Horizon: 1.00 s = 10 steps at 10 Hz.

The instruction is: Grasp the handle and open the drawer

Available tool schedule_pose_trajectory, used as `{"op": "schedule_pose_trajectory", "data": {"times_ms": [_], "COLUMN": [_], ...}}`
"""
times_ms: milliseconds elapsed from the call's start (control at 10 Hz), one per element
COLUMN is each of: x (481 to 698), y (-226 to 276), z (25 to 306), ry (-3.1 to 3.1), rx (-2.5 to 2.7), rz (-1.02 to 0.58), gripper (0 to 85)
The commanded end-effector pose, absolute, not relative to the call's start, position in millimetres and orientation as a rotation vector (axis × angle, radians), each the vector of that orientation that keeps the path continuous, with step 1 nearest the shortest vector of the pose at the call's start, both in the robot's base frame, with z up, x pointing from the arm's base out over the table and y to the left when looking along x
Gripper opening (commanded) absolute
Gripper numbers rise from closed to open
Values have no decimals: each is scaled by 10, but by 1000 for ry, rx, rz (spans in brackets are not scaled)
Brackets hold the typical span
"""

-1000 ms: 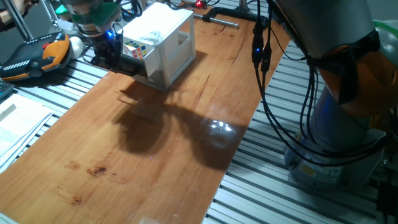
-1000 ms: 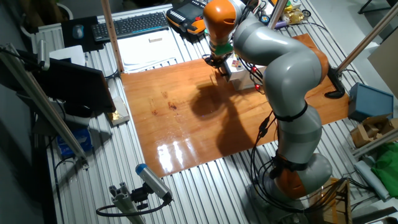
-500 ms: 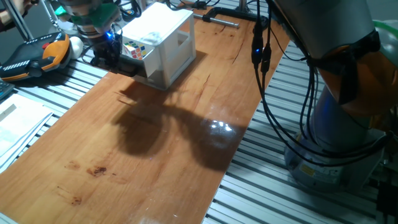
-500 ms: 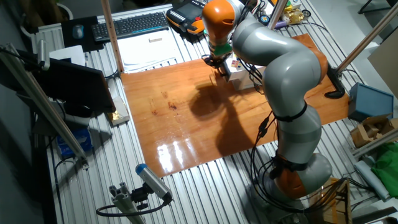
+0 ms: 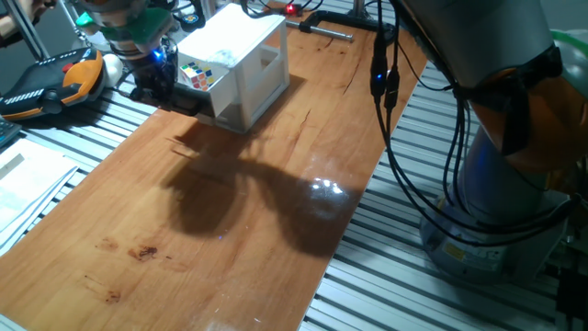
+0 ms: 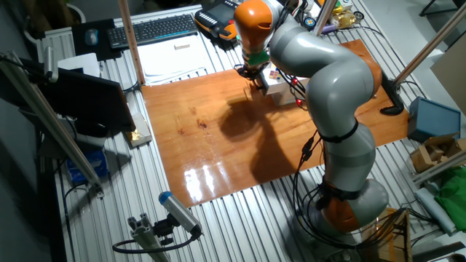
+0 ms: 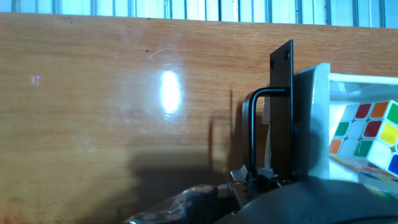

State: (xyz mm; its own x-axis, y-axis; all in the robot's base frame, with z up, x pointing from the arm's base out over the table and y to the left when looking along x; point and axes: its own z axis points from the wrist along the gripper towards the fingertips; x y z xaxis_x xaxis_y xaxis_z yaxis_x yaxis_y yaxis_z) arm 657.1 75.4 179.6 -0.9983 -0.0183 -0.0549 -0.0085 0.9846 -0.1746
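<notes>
Drawer (image 5: 200, 75) has slid slightly further out of cabinet (image 5: 241, 57) w/ gripper (image 5: 158, 83); fingers clenched on handle (image 7: 254, 130). Rubik's cube (image 7: 367, 135) inside; wooden tabletop (image 5: 230, 202).

This is a robotics lab or test workshop, not a home. The work surface is a varnished wooden board (image 6: 240, 138) laid over a bench of slotted aluminium profile rails (image 5: 441, 285), which show all round the board's edges. In the other fixed view a computer keyboard (image 6: 153, 29) sits at the upper left of the frame, with loose white paper sheets (image 6: 175, 58) below it. An orange-and-black teach pendant (image 5: 50, 83) lies at the upper left of the one fixed view. Black cables (image 5: 404, 156) hang at the right side. A dark clamp (image 5: 322, 23) grips the board's far edge.
</notes>
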Motion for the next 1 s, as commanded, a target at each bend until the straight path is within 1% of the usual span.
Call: {"op": "schedule_pose_trajectory", "data": {"times_ms": [0,900], "x": [6572,6546], "y": [770,946], "z": [1798,1791], "ry": [3073,3071], "rx": [-18,-8], "rz": [-274,-283], "gripper": [7,7]}}
